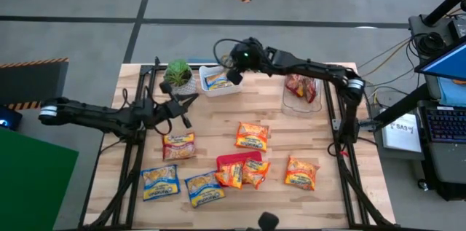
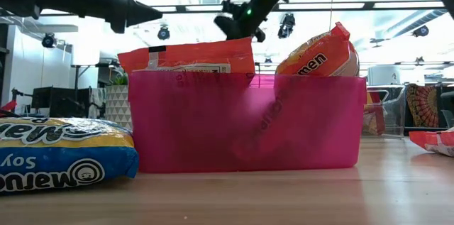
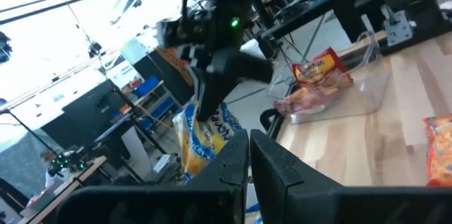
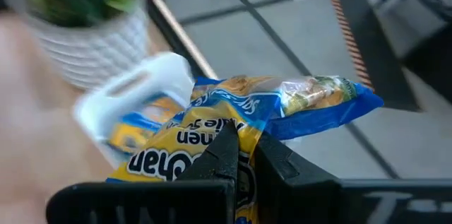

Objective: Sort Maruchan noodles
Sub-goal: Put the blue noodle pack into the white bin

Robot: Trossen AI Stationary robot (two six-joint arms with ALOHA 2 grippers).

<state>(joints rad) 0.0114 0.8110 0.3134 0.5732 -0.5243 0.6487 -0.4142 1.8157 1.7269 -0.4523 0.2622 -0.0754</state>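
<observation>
My right gripper (image 4: 244,155) is shut on a blue-and-yellow Maruchan packet (image 4: 212,136) and holds it over the white bin (image 1: 218,83) at the table's far side, where another blue packet (image 4: 131,136) lies. My left gripper (image 3: 248,143) is shut on nothing, raised at mid-left (image 1: 183,111). The clear bin (image 1: 302,94) at the far right holds dark red packets. Orange packets stand in the pink bin (image 2: 241,122). Loose packets lie flat on the wood: orange ones (image 1: 252,135) (image 1: 301,171), one (image 1: 179,145) at the left, blue ones (image 1: 160,181) (image 1: 204,187). My right gripper pinches the blue-and-yellow packet between its two fingers at the packet's upper part (image 3: 206,114), coming at it slanting down from the table's right. The packet hangs below the fingers (image 4: 226,155), lifted clear, and its sealed end (image 4: 353,97) sticks out past the fingertips.
A potted plant (image 1: 177,76) stands just left of the white bin. The pink bin (image 1: 239,167) sits near the front middle among the loose packets. Bare wood lies between the far bins and the packets.
</observation>
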